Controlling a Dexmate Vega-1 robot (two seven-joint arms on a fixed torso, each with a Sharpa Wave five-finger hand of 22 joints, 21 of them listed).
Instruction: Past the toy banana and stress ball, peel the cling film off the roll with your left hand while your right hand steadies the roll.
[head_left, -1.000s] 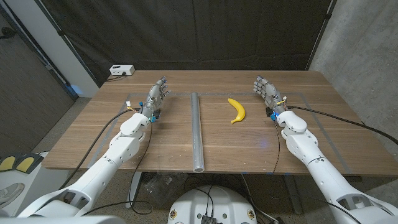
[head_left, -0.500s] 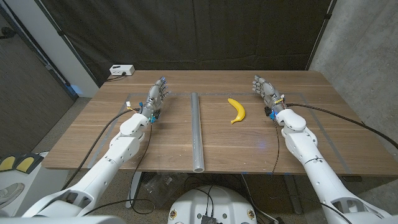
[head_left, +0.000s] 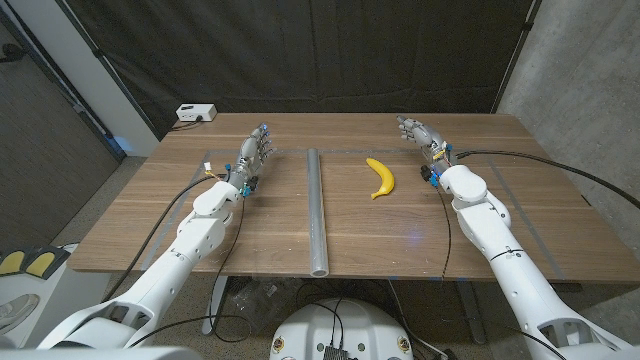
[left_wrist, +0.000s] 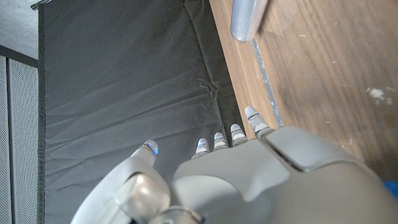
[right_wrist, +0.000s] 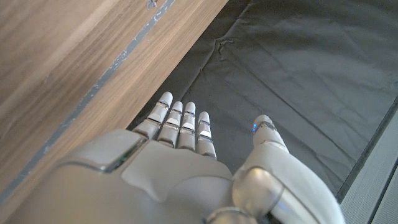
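so from my seat the cling film roll (head_left: 317, 212) is lying lengthwise down the middle of the tabletop (head_left: 120, 225), grey tube, near end just about at the front edge. can't make out any loose film edge on it, too small to tell. toy banana (head_left: 380, 177) sits a bit to the right of the roll, not touching it. my left hand (head_left: 254, 155) is just left of the roll's far end, fingers (left_wrist: 252, 117) slightly apart, holding nothing. the left wrist cam catches only the roll's end (left_wrist: 247, 18), rest cut off. right hand (head_left: 420, 136) is well right of the roll, past the banana, fingers (right_wrist: 181, 118) side by side with the thumb apart, nothing held. little white box (head_left: 195, 113) sits at the back left corner.
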